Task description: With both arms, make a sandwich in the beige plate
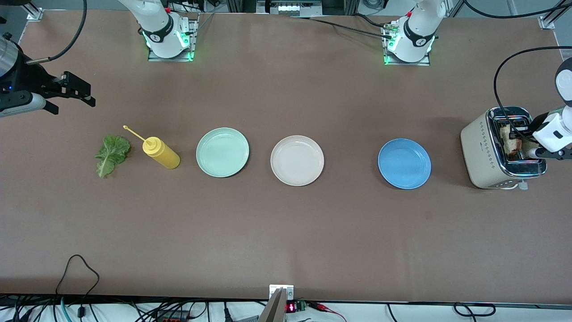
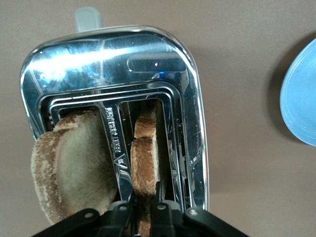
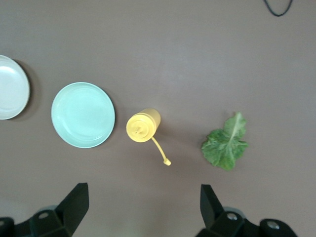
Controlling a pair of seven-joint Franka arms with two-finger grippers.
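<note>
Two toast slices stand in the cream and chrome toaster [image 1: 482, 152] at the left arm's end of the table. My left gripper [image 1: 526, 144] is down at the toaster's top and is shut on one toast slice [image 2: 145, 158] in its slot, one finger on each side. The other toast slice [image 2: 74, 163] leans out of the slot beside it. The lettuce leaf [image 1: 111, 155] lies flat at the right arm's end. The beige plate [image 1: 297, 160] sits bare at mid table. My right gripper [image 1: 78, 91] hangs open and empty over bare table beside the lettuce [image 3: 226, 145].
A yellow squeeze bottle [image 1: 161, 153] lies between the lettuce and a mint-green plate [image 1: 222, 152]. A blue plate [image 1: 404, 163] sits between the beige plate and the toaster. All lie in one row across the table.
</note>
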